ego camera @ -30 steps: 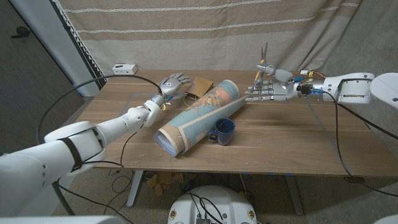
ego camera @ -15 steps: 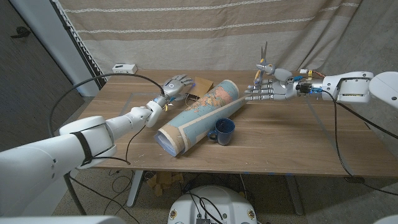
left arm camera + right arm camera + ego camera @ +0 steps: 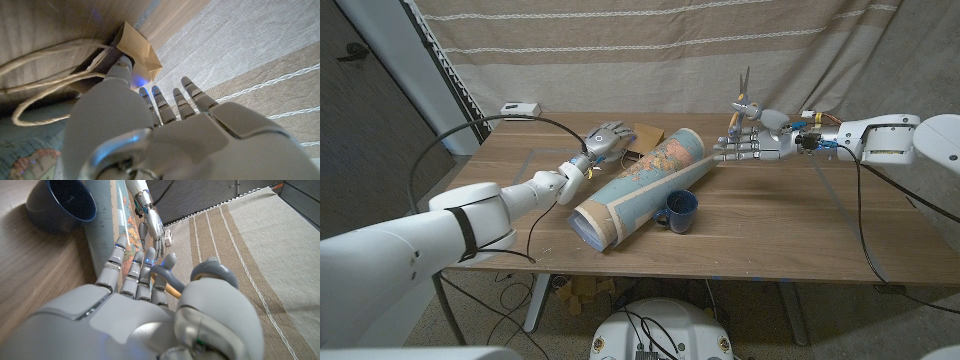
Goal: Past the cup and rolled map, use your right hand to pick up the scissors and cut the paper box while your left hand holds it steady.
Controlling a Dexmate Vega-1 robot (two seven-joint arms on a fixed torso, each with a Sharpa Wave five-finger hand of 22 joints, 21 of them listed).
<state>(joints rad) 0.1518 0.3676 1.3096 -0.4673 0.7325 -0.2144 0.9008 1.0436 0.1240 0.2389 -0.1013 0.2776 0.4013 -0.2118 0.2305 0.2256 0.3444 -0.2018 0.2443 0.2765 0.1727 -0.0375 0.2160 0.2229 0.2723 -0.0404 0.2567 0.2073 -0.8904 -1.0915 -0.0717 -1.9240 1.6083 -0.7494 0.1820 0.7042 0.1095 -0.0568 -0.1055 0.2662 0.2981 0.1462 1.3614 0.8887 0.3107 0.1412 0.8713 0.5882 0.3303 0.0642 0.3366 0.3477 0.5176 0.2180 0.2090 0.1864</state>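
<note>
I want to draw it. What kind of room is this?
Probably a robot test room: a striped cloth backdrop hangs behind the wooden table, and cables trail from the arms.

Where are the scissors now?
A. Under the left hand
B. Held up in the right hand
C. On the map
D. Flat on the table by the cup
B: the right hand holds the scissors, blades pointing up, above the table.

A brown paper box (image 3: 642, 137) with string handles lies at the table's far side behind a rolled world map (image 3: 638, 185) and dark-blue cup (image 3: 679, 210); grey-handled scissors (image 3: 744, 98) point upward.
</note>
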